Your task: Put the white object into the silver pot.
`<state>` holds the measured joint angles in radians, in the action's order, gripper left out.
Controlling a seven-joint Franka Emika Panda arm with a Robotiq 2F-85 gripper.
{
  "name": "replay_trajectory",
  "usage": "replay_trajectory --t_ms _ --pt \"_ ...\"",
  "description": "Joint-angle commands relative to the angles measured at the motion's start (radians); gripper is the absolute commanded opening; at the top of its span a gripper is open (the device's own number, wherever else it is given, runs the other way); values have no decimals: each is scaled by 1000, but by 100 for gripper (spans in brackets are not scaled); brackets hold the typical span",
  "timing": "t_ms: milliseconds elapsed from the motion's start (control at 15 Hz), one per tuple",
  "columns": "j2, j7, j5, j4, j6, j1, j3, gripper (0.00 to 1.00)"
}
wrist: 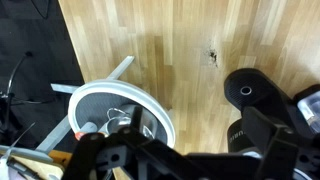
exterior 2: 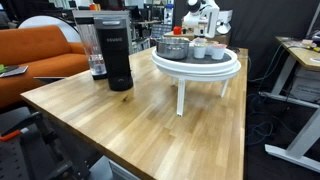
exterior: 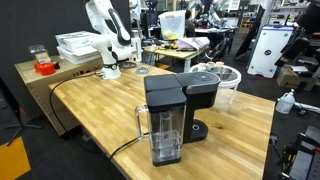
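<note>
A round white raised tray (exterior 2: 225, 68) stands on the wooden table. On it sits the silver pot (exterior 2: 172, 47), grey and low. Beside the pot stand a few small white objects (exterior 2: 200, 49), (exterior 2: 218, 50); they look like cups. The tray also shows in an exterior view (exterior: 232, 74) and in the wrist view (wrist: 100, 95), where its contents are partly hidden by my gripper. My gripper (wrist: 185, 150) hangs high above the table, off to one side of the tray and the coffee maker. Its fingers stand apart and hold nothing.
A black coffee maker with a clear jug (exterior: 165, 120) stands on the table and shows in the other views too (exterior 2: 115, 50), (wrist: 262, 100). Its black cable (exterior: 80, 85) runs across the wood. A side cabinet with boxes (exterior: 75, 45) stands behind the arm.
</note>
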<state>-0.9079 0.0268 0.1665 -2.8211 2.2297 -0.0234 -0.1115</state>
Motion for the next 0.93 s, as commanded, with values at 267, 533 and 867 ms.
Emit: replay_trajectory --t_ms 267,533,867 --pt "50 -26 -1 41 2 25 41 100" --pt "101 0 -4 80 27 40 94 100" --pt "95 -6 -5 69 22 38 98 100"
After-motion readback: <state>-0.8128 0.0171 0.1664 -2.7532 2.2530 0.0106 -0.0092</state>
